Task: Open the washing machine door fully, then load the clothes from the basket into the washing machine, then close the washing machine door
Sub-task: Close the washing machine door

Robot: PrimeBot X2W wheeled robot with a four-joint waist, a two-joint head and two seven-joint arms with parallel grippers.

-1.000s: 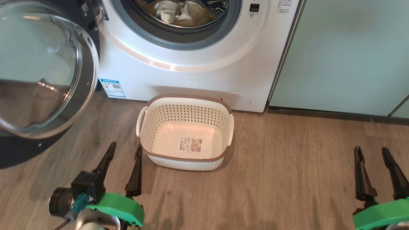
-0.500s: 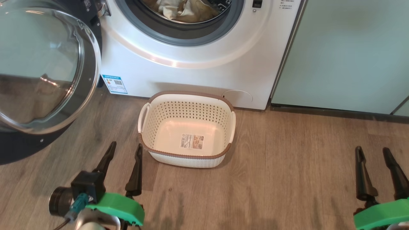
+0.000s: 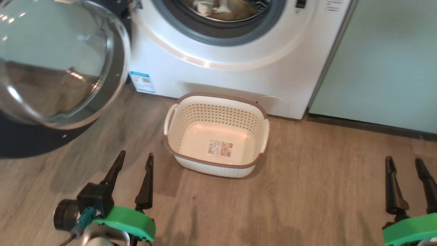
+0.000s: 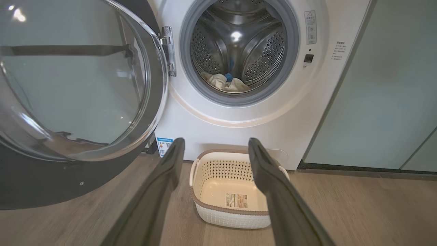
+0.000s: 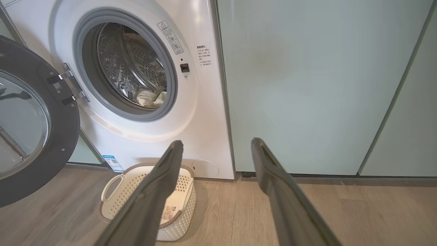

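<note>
The washing machine [image 3: 239, 75] [image 4: 218, 119] [image 5: 205, 112] stands with its door [image 3: 58, 65] [image 4: 78, 82] [image 5: 30, 123] swung wide to the left. Pale yellow clothes [image 3: 222, 7] [image 4: 223, 82] [image 5: 150, 98] lie inside the drum. On the floor in front sits the cream basket [image 3: 218, 102] [image 4: 213, 164] [image 5: 116, 191], with nothing in it but the label on its bottom. My left gripper [image 3: 135, 161] [image 4: 215, 145] is open, low at the left, short of the basket. My right gripper [image 3: 403, 164] [image 5: 216, 145] is open at the lower right, far from the basket.
Pale mint-green cabinet panels [image 3: 392, 61] [image 5: 307, 85] stand right of the machine, with a dark plinth at their foot. A wooden floor [image 3: 307, 191] runs between my grippers. The open door overhangs the floor at the left.
The whole head view has shifted right and slightly up, so the camera has moved. Both grippers stay open in the same places in the picture.
</note>
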